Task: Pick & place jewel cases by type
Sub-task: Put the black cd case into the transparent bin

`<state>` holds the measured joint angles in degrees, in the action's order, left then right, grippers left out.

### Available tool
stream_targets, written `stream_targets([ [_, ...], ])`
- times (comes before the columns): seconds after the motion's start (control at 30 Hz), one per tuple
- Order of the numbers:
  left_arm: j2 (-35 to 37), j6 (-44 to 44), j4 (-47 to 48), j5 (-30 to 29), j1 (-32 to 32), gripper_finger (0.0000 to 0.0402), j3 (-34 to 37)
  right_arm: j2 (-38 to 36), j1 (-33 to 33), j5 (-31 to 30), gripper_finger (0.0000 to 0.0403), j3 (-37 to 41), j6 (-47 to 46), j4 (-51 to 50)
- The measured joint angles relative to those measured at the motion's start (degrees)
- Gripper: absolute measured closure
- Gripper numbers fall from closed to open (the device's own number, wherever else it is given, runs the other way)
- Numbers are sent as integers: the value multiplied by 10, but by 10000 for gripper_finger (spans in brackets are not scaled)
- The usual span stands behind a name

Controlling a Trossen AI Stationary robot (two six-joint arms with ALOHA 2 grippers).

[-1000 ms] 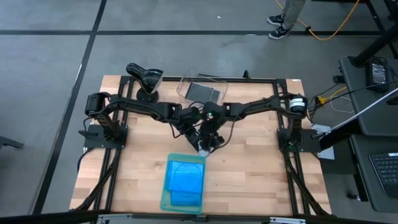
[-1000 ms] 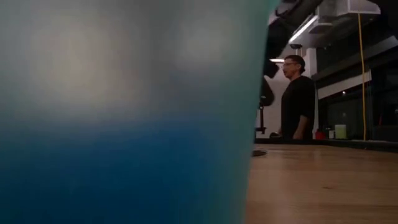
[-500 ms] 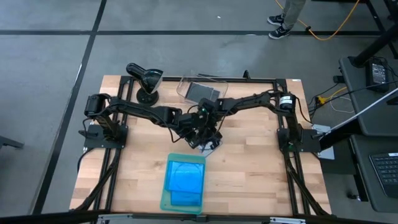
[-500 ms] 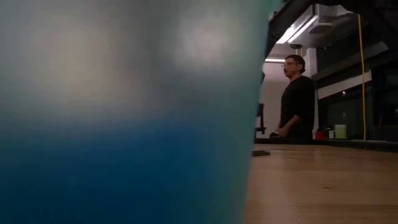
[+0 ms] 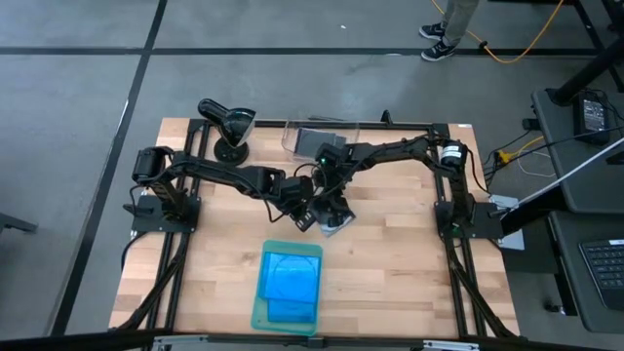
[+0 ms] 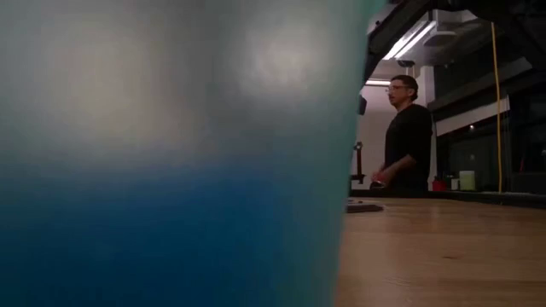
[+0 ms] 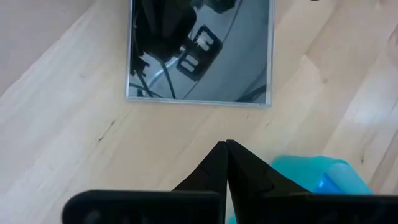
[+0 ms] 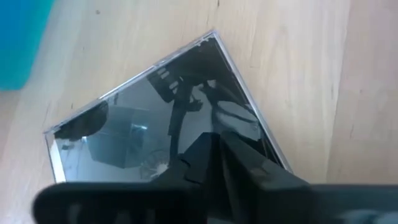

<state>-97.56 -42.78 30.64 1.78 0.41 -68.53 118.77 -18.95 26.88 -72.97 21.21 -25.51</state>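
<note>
Right end effector (image 8: pixel 217 146) closed over grey jewel case (image 8: pixel 155 118), left end effector (image 7: pixel 226 149) closed beside it

grey floor (image 5: pixel 78 97) with dark seams, ceiling strip light (image 6: pixel 415 38), dark windows (image 6: pixel 478 145)

A robotics lab or workshop. A wooden table (image 5: pixel 390 253) stands on a grey concrete floor (image 5: pixel 78 146) marked with dark tape lines, and 2 dark robot arms are bolted to a black frame (image 5: pixel 458 283) on it. A yellow cable (image 5: pixel 526 44) trails across the floor at 1 o'clock. At 3 o'clock a side desk (image 5: pixel 585 195) carries a keyboard (image 5: pixel 603 268). Ceiling strip lights (image 6: pixel 416 38) glow above a standing person (image 6: pixel 408 136).
</note>
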Motion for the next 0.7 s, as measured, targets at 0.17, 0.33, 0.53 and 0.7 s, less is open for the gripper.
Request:
stream_targets([
  [0.17,0,12,0,-6,0,399,0,-29,23,-22,390,4,16,-4],
  [0.33,0,24,0,-9,1,400,0,-85,53,-103,396,5,46,8],
  [0.53,0,45,-2,-8,5,398,0,-138,58,-178,384,4,47,-68],
  [0.7,0,64,-2,-8,4,400,0,-154,43,-203,397,16,34,-219],
])
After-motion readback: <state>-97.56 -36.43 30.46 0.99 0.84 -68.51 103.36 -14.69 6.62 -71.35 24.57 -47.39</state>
